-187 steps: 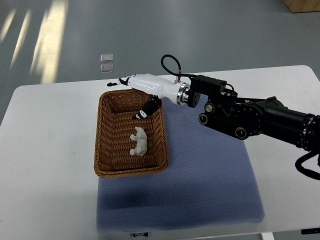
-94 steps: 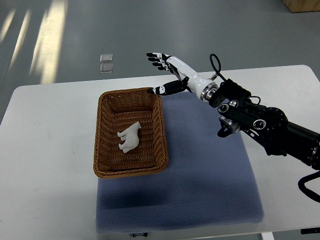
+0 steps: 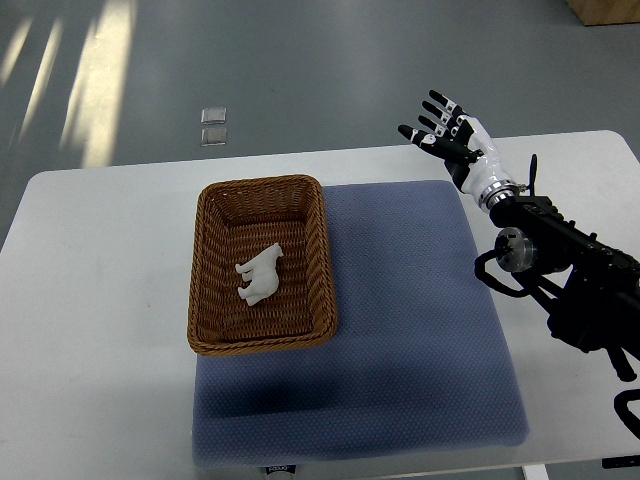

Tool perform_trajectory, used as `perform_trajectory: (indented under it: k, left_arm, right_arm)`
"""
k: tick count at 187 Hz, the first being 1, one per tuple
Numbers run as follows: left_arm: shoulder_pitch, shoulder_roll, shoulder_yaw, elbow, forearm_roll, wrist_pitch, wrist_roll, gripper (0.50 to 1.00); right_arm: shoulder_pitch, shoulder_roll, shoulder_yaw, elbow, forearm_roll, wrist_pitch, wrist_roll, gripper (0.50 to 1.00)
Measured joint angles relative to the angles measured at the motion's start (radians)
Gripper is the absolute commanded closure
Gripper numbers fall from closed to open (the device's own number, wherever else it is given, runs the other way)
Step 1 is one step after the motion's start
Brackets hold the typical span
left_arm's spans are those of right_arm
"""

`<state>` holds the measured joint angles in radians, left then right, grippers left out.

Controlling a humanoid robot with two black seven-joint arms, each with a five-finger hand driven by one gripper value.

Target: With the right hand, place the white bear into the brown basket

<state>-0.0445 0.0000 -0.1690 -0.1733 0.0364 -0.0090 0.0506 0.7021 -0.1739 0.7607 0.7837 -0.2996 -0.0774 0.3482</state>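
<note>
White bear [image 3: 259, 275] on its side in brown basket [image 3: 262, 265], lying diagonally

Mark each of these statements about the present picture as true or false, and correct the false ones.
1. The white bear lies inside the brown basket. True.
2. The right hand grips the bear. False: its fingers are spread and hold nothing, and it is far off, at the table's far edge.
3. The basket stands partly on the blue mat. True.
4. The left hand rests beside the basket. False: no left hand is in view.
5. The right hand hovers over the basket. False: it is well to the right of it, above the white table.
</note>
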Motion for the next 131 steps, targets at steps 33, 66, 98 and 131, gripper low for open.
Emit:
perform_trajectory:
  k: [33,66,98,131]
  left_arm:
    - [0.000,0.000,-0.002,0.001,-0.001,0.000,0.000,0.500]
    - [0.000,0.000,-0.003,0.002,-0.001,0.000,0.000,0.500]
    - [0.000,0.000,-0.003,0.002,-0.001,0.000,0.000,0.500]
    - [0.000,0.000,-0.003,0.003,-0.001,0.000,0.000,0.500]
  right_arm:
    - [-0.032,-0.005,0.002,-0.003,0.120,0.001,0.000,0.576]
    - [-0.042,-0.005,0.003,-0.003,0.205,-0.001,0.012,0.576]
    - [-0.043,-0.019,0.002,-0.004,0.209,0.000,0.015,0.576]
    - [-0.043,-0.042,0.002,-0.004,0.206,0.001,0.015,0.574]
